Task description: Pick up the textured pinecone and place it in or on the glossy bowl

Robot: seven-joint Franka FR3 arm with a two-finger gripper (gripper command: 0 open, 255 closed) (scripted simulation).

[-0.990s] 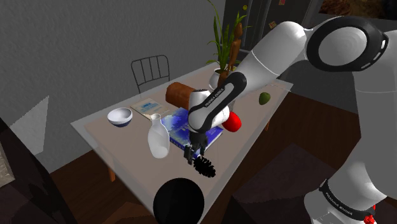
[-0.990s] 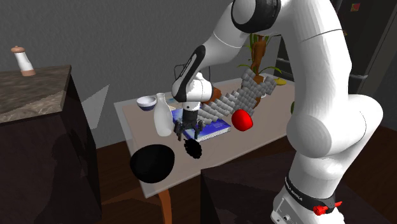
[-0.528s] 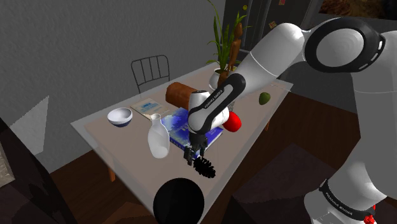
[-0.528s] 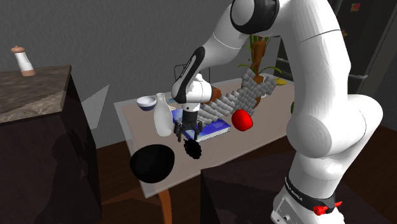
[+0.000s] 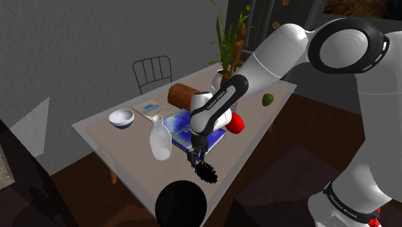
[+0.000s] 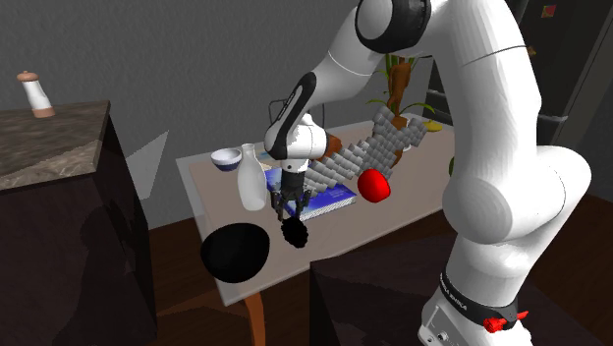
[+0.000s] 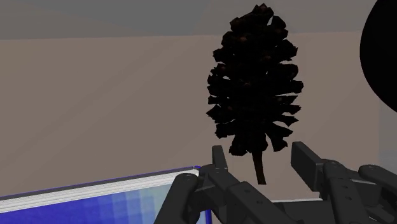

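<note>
Beige bench (image 5: 122,145), grey walls (image 5: 77,39), dark wood floor (image 5: 84,187). End effector (image 7: 257,153) open, straddling pinecone (image 7: 254,83) stem, no contact.

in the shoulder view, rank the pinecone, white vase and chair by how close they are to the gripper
1. pinecone, right at the tip of the gripper
2. white vase, on the view's left of it
3. chair, beyond the far edge of the table

No readable text. Tiny lettering on arm (image 5: 222,97) and its black base band (image 5: 346,206): illegible.
</note>
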